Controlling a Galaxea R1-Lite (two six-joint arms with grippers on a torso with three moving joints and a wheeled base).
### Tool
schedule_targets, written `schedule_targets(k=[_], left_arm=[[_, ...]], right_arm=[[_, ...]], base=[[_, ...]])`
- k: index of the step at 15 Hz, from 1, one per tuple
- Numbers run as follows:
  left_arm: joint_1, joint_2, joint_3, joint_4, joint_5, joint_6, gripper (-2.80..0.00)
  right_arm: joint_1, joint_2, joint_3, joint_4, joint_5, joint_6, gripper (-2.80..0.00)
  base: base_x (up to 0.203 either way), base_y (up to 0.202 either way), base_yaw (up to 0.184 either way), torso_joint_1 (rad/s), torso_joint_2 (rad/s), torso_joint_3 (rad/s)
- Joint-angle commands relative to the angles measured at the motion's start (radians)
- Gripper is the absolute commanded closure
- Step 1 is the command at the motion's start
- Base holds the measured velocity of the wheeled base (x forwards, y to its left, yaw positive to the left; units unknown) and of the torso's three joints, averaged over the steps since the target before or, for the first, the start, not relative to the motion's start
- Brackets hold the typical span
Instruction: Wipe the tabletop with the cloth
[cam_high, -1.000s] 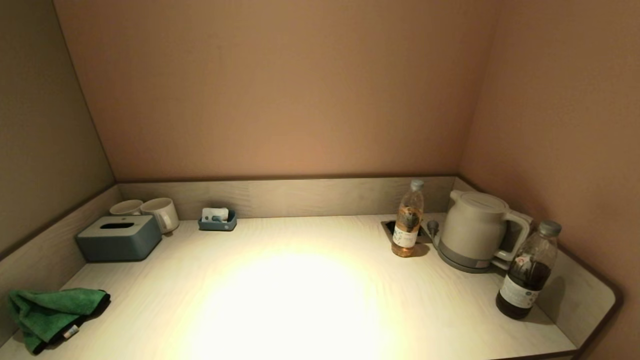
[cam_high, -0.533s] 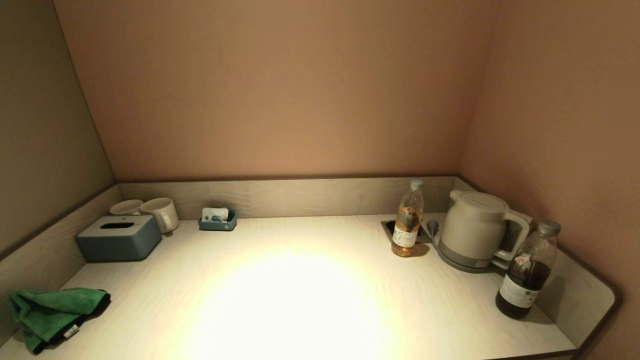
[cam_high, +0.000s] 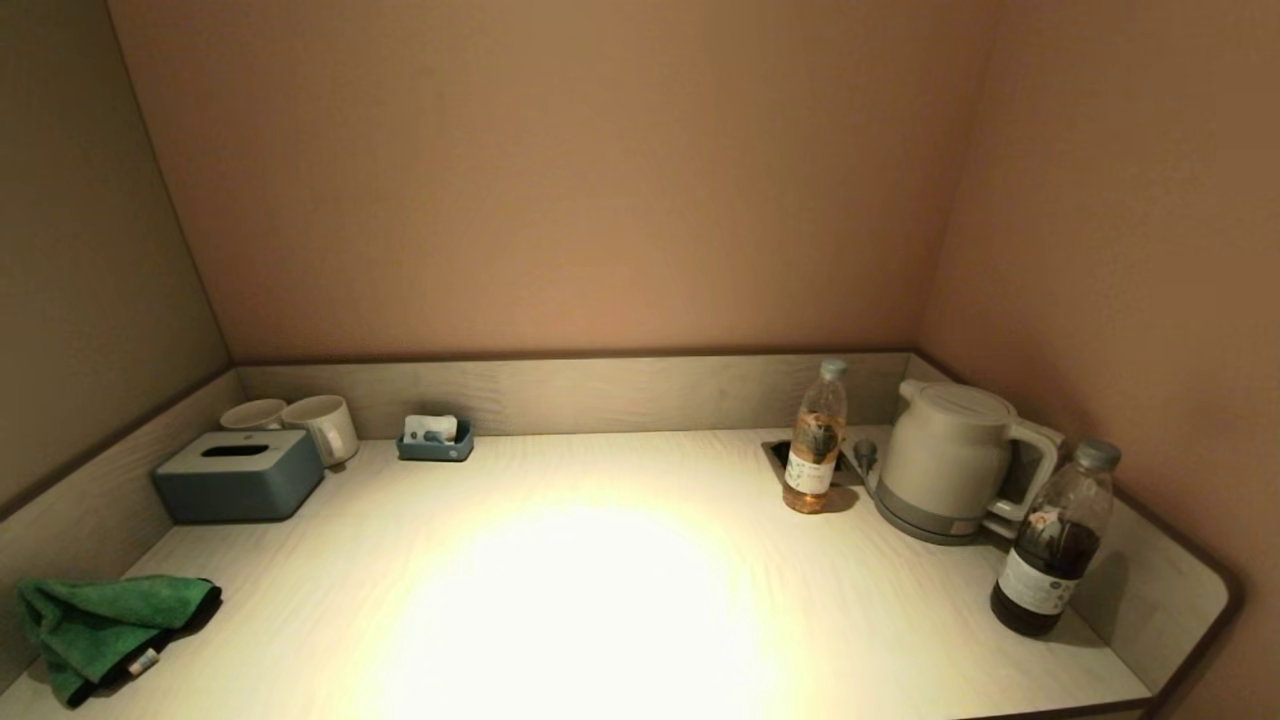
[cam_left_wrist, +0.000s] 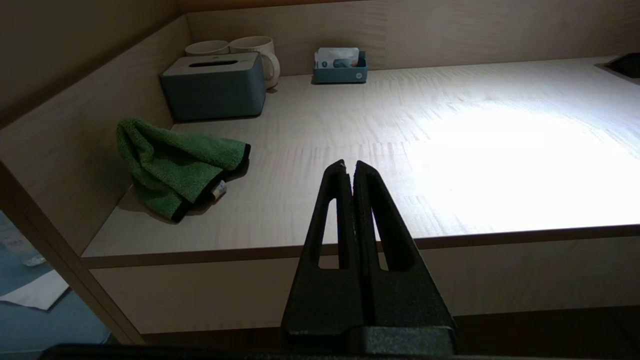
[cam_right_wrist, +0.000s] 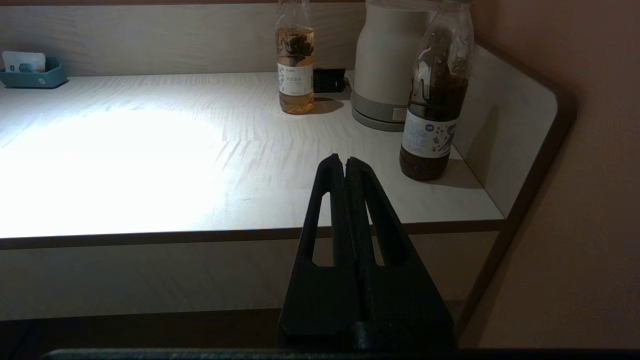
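Note:
A crumpled green cloth (cam_high: 95, 632) with a dark hem lies at the near left corner of the pale wooden tabletop (cam_high: 600, 600), against the left side wall; it also shows in the left wrist view (cam_left_wrist: 175, 165). My left gripper (cam_left_wrist: 349, 164) is shut and empty, held in front of the table's front edge, to the right of the cloth and apart from it. My right gripper (cam_right_wrist: 343, 160) is shut and empty, also in front of the table's front edge, near the right end. Neither gripper shows in the head view.
A grey tissue box (cam_high: 238, 475), two white mugs (cam_high: 320, 425) and a small blue tray (cam_high: 436, 440) stand at the back left. A tea bottle (cam_high: 815, 440), a white kettle (cam_high: 950, 460) and a dark bottle (cam_high: 1055, 545) stand at the right. Low walls border the table.

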Motion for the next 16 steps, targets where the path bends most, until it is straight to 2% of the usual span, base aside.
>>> schedule_targets(k=[1,16], left_arm=[[0.000,-0.001,0.000,0.000,0.000,0.000,0.00],[0.000,-0.001,0.000,0.000,0.000,0.000,0.00]], right_arm=[[0.001,0.001,0.000,-0.001,0.000,0.000,0.00],[0.000,0.001,0.000,-0.001,0.000,0.000,0.00]], base=[[0.000,0.000,0.000,0.000,0.00,0.000],[0.000,0.000,0.000,0.000,0.00,0.000]])
